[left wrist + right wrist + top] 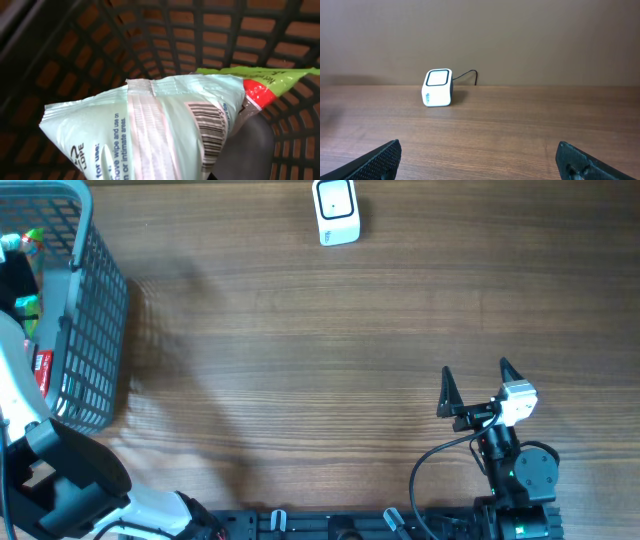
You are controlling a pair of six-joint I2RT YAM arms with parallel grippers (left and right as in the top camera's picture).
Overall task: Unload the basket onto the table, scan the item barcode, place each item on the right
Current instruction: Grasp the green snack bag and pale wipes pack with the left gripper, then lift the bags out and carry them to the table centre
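Left claw [235,165] is down inside the basket [95,310] at the tabletop's left edge. It looks pinched narrow on the wipes packet [150,130]. Only one dark finger [257,145] shows, behind the packet's right end, so how much film it has is hard to say.

That is the first risk: a shallow pinch on slick, soft film could let the packet slide out on the way up, or droop and fold. Its barcode [210,127] faces the wrist camera, close to the grip, so a finger or a crease could cover the bars when they are presented.

Just behind the packet lies a green and red pouch [267,80], touching or nearly so, which might be dragged along. The basket's lattice wall rises around the claw, so a sideways exit rather than a straight lift could catch the packet's corner or tip the basket.

Right claw [475,370] rests near the tabletop's front edge toward the right corner, jaws spread wide and holding nothing. It is well apart from everything, so it is little hazard unless the carry swings across it.

Farthest off, the scanner [336,212] stands at the tabletop's far edge, well apart from the basket. A long carry gives the packet time to slip. If the barcode arrives tilted or turned away from the scanner's window, I judge the read would fail.
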